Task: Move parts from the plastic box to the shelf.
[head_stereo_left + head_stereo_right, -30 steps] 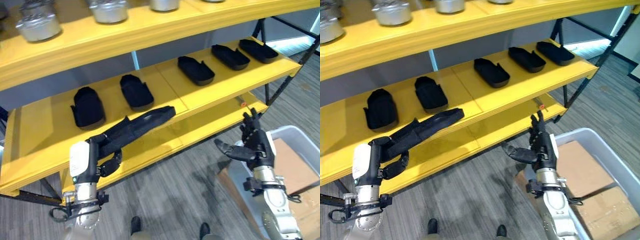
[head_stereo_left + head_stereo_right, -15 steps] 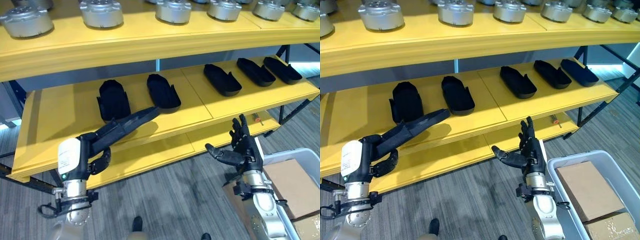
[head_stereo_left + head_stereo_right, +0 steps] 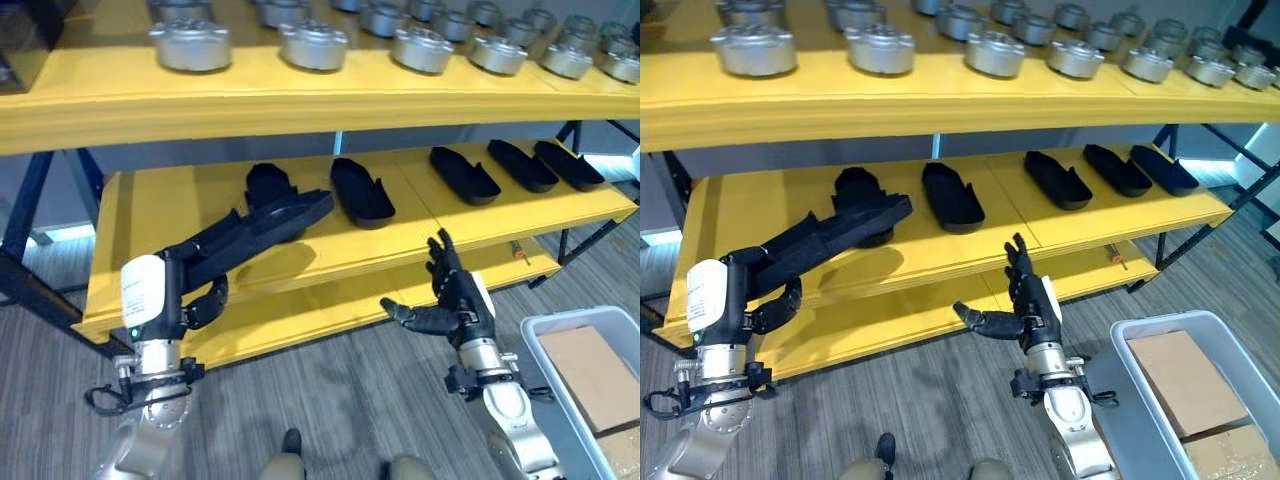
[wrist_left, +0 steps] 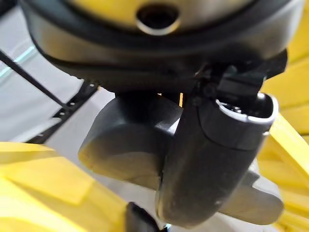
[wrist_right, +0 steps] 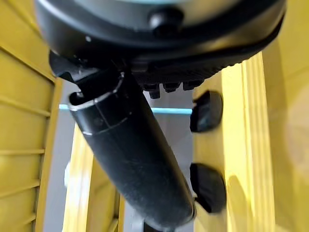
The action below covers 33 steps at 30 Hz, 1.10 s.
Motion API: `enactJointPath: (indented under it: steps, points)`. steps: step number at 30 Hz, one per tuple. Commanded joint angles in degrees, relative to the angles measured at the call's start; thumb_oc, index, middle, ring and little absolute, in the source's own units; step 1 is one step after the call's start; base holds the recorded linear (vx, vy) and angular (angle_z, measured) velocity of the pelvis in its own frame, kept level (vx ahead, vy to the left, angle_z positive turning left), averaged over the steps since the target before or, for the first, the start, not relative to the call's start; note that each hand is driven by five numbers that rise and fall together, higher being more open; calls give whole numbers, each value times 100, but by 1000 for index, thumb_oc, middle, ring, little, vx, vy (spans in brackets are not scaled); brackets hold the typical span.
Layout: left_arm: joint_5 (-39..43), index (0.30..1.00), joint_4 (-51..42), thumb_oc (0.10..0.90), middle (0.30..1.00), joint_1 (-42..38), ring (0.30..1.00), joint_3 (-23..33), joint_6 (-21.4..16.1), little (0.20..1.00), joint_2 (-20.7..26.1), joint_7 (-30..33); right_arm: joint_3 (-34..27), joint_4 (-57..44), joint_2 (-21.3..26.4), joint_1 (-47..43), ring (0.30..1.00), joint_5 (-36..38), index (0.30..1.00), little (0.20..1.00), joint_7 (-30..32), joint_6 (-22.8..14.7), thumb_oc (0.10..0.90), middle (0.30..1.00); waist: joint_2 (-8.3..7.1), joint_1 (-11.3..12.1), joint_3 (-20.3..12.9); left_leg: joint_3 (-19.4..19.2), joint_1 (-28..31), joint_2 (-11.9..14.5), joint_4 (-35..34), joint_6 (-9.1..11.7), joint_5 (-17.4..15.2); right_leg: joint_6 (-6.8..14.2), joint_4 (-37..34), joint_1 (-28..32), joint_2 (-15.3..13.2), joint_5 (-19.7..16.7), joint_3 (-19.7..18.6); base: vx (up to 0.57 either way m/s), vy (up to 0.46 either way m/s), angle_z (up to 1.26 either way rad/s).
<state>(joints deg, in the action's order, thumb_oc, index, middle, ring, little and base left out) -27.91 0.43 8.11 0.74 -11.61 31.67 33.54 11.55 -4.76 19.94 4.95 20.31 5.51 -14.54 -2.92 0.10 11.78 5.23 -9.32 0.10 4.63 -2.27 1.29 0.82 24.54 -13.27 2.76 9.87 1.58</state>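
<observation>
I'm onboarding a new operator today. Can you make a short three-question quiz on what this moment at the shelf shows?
1. True or false: the right hand holds a part.
2. Which hand grips the long black part? A) left B) right
3. On which level of the yellow shelf do the black parts lie?

Key: 1. False, it is open and empty. 2. A, the left hand. 3. The middle level, below the silver parts.

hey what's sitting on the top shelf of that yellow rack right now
Rows of round silver metal parts stand along the top shelf, with a dark box at its left end. The shelf's back part is out of view, so anything farther back can't be made out.
</observation>
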Motion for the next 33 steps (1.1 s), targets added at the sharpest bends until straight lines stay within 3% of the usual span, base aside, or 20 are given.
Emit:
enactJointPath:
  steps: [1,3,9,12,13,14,16,17,20,23,28,33]
  points:
    - [-20,300,-702,400,300,-531,300,162,-424,300,197,372,-510,-488,192,-461,1000,144,1000,1000,49,-711,900,1000,-213,-304,-335,111,1158,-406,-171,-176,-627,414,-1692,260,-287,-1306,-238,115,-46,119]
    - [-96,300,-698,400,300,-406,300,102,-459,300,84,311,-551,-598,282,-300,1000,157,1000,1000,-44,-678,900,1000,-310,-311,-438,100,1135,-512,-42,-101,-648,352,-2197,732,-286,-1443,-346,76,-97,105]
    - [7,300,-754,400,300,-374,300,-36,-559,300,-33,260,-706,-598,350,-227,1000,257,1000,1000,21,-728,900,1000,-257,-300,-559,-50,1031,-430,384,82,-809,283,-2549,1100,-303,-1469,-161,89,-72,-14]
    - [87,300,-739,400,300,-487,300,-141,-592,300,-46,252,-769,-566,379,-239,1000,306,1000,1000,75,-778,900,1000,-234,-319,-462,-198,740,-368,1126,274,-831,214,-2544,1249,-350,-1376,-2,58,-31,15]
    - [133,300,-734,400,300,-546,300,-163,-621,300,-57,244,-827,-595,427,-245,1000,277,1000,1000,98,-809,900,1000,-266,-369,-412,-451,573,-184,1465,391,-650,186,-2524,1277,-429,-1339,99,-33,32,35]
    - [217,300,-775,400,300,-580,300,-190,-673,300,-42,253,-847,-582,441,-278,1000,246,1000,1000,189,-826,900,1000,-266,-385,-310,-598,364,208,1693,481,-516,162,-2460,1321,-491,-1267,165,-20,77,56]
    - [233,300,-801,400,300,-565,300,-182,-699,300,-10,314,-868,-574,449,-289,1000,210,1000,1000,274,-827,900,1000,-323,-362,-308,-552,388,634,1398,485,-491,232,-2422,1368,-642,-1206,176,47,161,67]
    - [262,300,-838,400,300,-508,300,-133,-676,300,-12,400,-862,-569,450,-224,1000,244,1000,1000,303,-837,900,1000,-339,-339,-358,-390,447,1141,876,581,-249,350,-2378,1387,-815,-1132,156,115,247,43]
    - [297,300,-787,400,300,-449,300,-82,-620,300,-50,428,-867,-585,519,-116,1000,254,1000,1000,324,-812,900,1000,-183,-373,-450,-241,592,1766,-307,829,613,462,-2211,1390,-897,-936,161,108,264,20]
    - [260,300,-797,400,300,-520,300,-115,-633,300,-63,389,-921,-608,493,-11,1000,142,1000,1000,276,-785,900,1000,-15,-408,-613,-415,869,1716,-809,972,603,557,-2045,1282,-968,-933,211,49,248,1]
    - [187,300,-903,400,300,-787,300,-261,-644,300,75,337,-849,-586,344,-97,1000,-11,1000,1000,357,-721,900,1000,-183,-368,-686,-606,996,1327,-520,838,197,749,-2107,1429,-1302,-1088,130,61,179,-1]
    - [230,300,-750,400,300,-1140,300,-435,-519,300,70,411,-589,-588,216,-231,1000,-42,1000,1000,295,-625,900,1000,-356,-366,-768,-862,1095,1131,-408,714,-44,873,-2193,1425,-1470,-1177,-67,53,111,-17]
